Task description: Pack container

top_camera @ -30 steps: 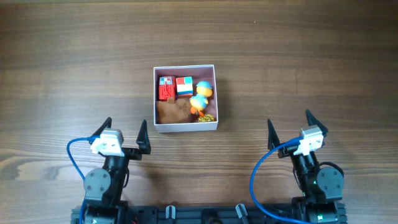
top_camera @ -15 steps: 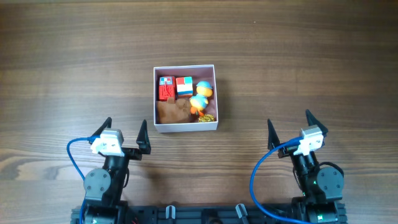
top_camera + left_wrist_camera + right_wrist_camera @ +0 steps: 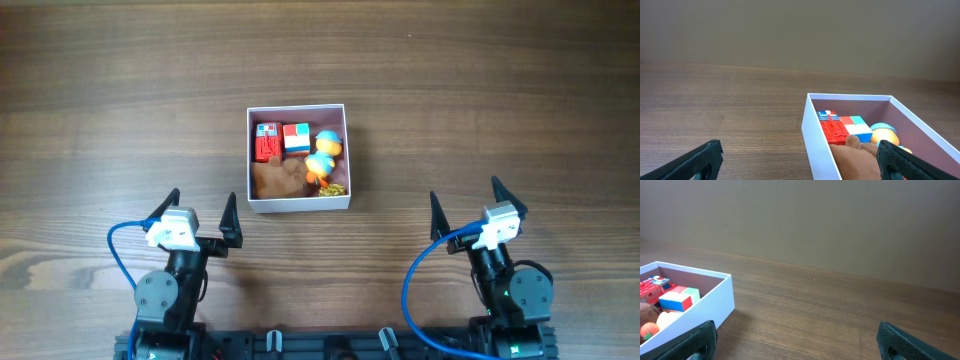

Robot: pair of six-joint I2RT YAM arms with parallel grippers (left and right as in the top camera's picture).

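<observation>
The container (image 3: 297, 107) sits on the desk (image 3: 480, 100). Inside it, a toy truck fills the far left corner, with a cube (image 3: 296, 138) touching its right side. A round toy (image 3: 329, 143) lies far right and a soft toy (image 3: 277, 180) near left. The left tool (image 3: 202, 200) lies nearer than the container and to its left; the right tool (image 3: 464, 192) lies nearer, well right.
</observation>
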